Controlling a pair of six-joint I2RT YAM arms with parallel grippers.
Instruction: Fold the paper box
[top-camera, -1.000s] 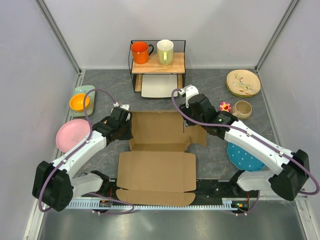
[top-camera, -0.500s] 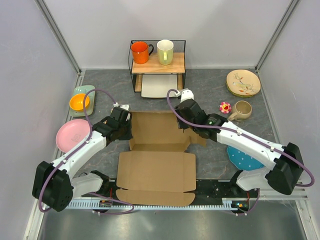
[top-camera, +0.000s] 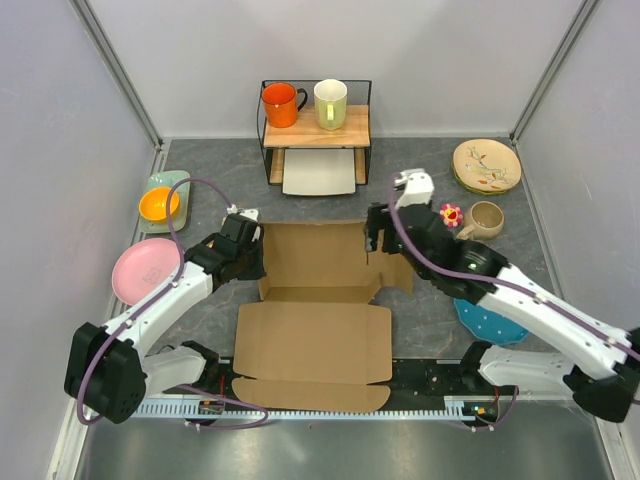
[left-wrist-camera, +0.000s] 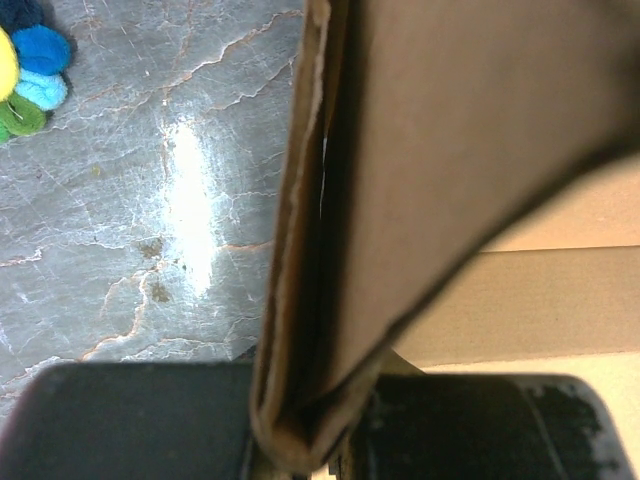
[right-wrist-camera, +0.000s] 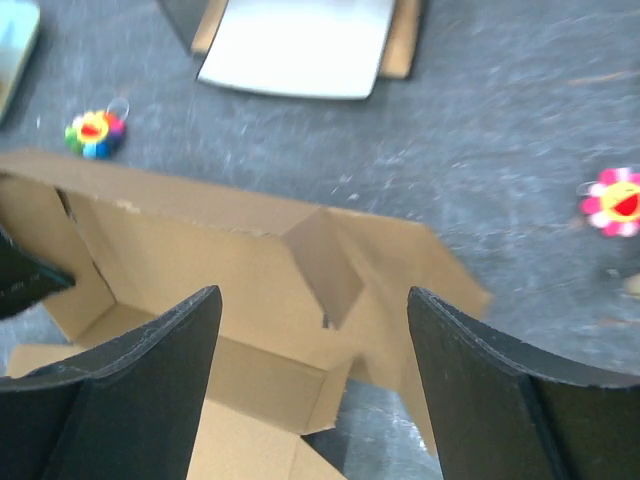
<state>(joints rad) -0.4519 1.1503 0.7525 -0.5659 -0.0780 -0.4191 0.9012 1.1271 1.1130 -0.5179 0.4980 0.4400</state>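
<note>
**Left wall pinned, right flap waiting**

At the left, the left gripper (top-camera: 254, 262) is clamped on the raised left side wall of the paper box (top-camera: 315, 335). Its wrist view shows the doubled cardboard edge standing upright between the fingers, probably to hold that wall up and stop the sheet sliding. The box lies in the middle of the table (top-camera: 430, 170), between the two arms. Its far half is partly raised into a shallow tray and its near lid panel lies flat. At the right, the right gripper (top-camera: 377, 236) hovers with fingers spread wide and nothing between them, above the right side flap (right-wrist-camera: 390, 265), which leans outward, not yet folded. That flap looks like the next one to tuck in.
</note>
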